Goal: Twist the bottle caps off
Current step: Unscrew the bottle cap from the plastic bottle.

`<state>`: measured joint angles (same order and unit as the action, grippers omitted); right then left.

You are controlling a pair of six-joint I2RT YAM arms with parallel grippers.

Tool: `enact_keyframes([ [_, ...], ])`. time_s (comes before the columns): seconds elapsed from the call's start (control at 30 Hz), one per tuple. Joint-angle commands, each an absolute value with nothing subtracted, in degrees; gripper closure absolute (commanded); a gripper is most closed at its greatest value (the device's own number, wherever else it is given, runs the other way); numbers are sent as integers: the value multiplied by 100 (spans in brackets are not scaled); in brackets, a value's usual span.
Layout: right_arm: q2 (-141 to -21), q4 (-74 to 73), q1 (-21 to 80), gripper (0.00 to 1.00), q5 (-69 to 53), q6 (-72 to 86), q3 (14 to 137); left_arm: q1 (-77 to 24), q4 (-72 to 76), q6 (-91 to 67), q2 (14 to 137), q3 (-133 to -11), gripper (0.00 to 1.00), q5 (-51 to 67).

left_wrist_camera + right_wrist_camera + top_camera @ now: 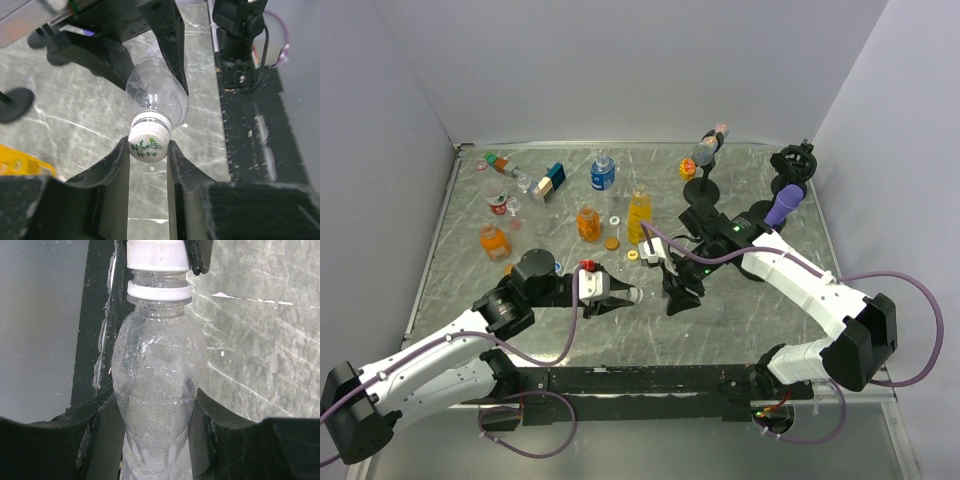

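Two robot arms share one clear bottle at the centre of the overhead frame.
The left fingers clench its single white cap; the right fingers grasp its body. On the tabletop, upper centre, stand one orange bottle, one yellow bottle and one blue-labelled bottle.

Noted: grey marbled table top, closed in by pale walls at left, back and right. Found in the far left corner: a small green-and-orange block, a blue block with a tan-and-white piece touching it, and a clear red-labelled bottle nearby. Found at far right: a black stand on a round base, a black clamp fixture near it, and a purple tapered part just in front of it (markings not legible).
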<state>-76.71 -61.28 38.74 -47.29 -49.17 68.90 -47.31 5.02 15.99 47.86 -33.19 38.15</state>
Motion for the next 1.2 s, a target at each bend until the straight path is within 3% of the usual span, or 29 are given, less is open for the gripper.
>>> enact_keyframes([
  [0.0,-7787,-5757,3876,72,-4378,-4650,7049,-4746,1028,92,4860,-3551,99,3912],
  [0.27,-8112,-5511,3771,72,-3701,-4272,7189,-4720,896,-3380,5448,-3507,99,2567],
  [0.53,-8165,-5397,3771,73,-3402,-4236,7181,-4237,1125,-6421,6047,-3700,99,2926],
  [0.73,-8016,-5335,3771,73,-3401,-4377,7067,-3727,2090,-8207,5959,-3235,99,3312],
  [0.93,-7893,-5221,3771,73,-3384,-4517,7022,-3726,2226,-8641,6205,-3374,99,3735],
  [1.17,-7717,-5089,3630,73,-3278,-4368,6786,-3577,-603,-6534,5872,-3990,99,2639],
])
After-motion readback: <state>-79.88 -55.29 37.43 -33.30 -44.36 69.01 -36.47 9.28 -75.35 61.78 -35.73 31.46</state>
